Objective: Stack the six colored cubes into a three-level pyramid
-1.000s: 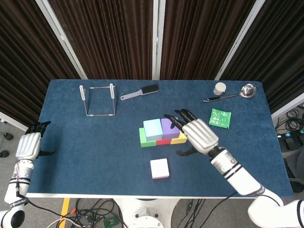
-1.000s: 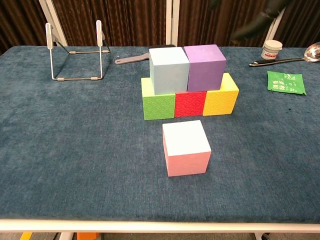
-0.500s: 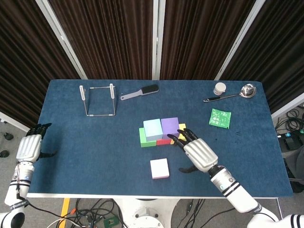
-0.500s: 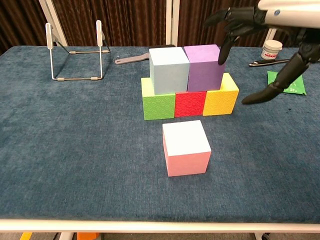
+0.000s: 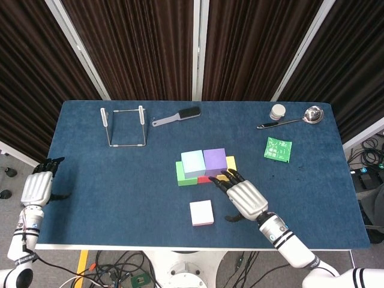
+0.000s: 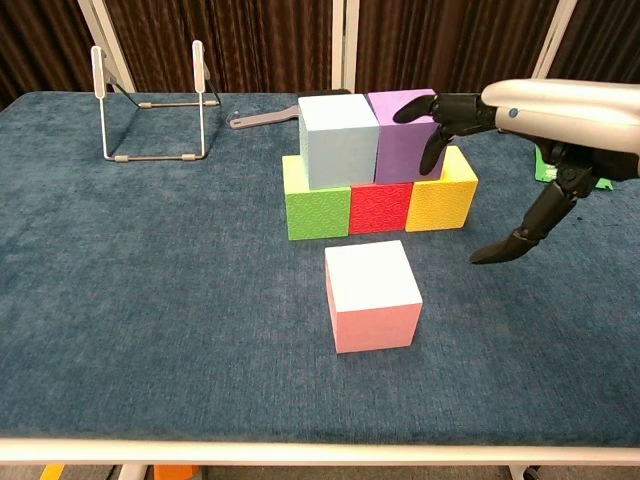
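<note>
The blue cloth-covered bench [image 5: 120, 180] carries everything, and near its middle stands the unfinished pyramid. Its lowest row is a green cube [image 6: 316, 208], a red cube [image 6: 380, 207] and a yellow cube [image 6: 441, 197] set touching side by side. On them sit a light blue cube [image 6: 337, 140] and a purple cube [image 6: 408, 134], also touching, which makes the second level. The sixth piece, a pink cube with a white top [image 6: 371, 295], rests alone on the bench just in front of the stack, toward the robot, apart from the others.

The right robot hand [image 5: 244, 198] hangs between the stack and the bench's near edge, to the right of the pink cube. Its fingers are spread, the fingertips [image 6: 432, 158] near the purple cube's front corner and the thumb pointing down toward the cloth; it has hold of nothing. The left robot hand [image 5: 37, 185] sits off the far left edge of the bench, idle and holding nothing, though how far its fingers are curled is hard to tell.

Two levels look done, so the step in hand is fetching the last cube. The next move probably calls for the right robot hand to shift left over the pink cube, close on its sides, lift it clear, and set it centred over the seam between the light blue and purple cubes without nudging them.
</note>
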{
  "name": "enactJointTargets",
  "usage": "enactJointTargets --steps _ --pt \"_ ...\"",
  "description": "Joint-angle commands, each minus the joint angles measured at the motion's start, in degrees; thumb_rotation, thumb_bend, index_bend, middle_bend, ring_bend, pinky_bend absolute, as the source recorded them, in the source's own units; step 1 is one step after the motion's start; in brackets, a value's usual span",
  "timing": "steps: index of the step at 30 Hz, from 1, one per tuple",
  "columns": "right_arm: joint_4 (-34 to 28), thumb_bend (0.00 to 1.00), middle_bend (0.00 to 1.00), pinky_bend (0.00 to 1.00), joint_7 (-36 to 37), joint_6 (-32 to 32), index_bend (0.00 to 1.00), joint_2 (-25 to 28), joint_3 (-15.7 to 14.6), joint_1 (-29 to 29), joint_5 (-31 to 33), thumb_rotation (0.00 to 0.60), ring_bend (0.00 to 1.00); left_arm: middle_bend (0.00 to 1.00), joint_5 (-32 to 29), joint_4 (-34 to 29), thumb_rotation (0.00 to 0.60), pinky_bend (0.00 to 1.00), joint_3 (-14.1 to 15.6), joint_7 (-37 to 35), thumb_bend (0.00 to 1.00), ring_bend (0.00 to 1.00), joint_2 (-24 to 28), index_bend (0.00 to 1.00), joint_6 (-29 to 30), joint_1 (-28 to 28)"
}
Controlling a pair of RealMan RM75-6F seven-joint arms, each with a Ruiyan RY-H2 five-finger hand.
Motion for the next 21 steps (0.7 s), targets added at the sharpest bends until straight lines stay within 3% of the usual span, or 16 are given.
enactJointTargets --steps 1,21 --pt "0.7 0.0 0.22 0.0 -0.73 -0.95 0.0 -1.35 0.24 0.26 0.55 0.6 0.0 0.14 -0.07 0.48 0.6 0.15 -0.02 -0.41 0.12 0.05 -0.24 0.11 -0.14 0.04" --pt "6.57 0.02 0.24 0.0 -7.39 -4.8 0.0 -12.12 1.63 3.39 6.57 0.6 0.0 0.14 3.98 2.9 0.6 0.15 0.2 -7.12 0.12 0.05 -0.61 0.11 1.91 0.95"
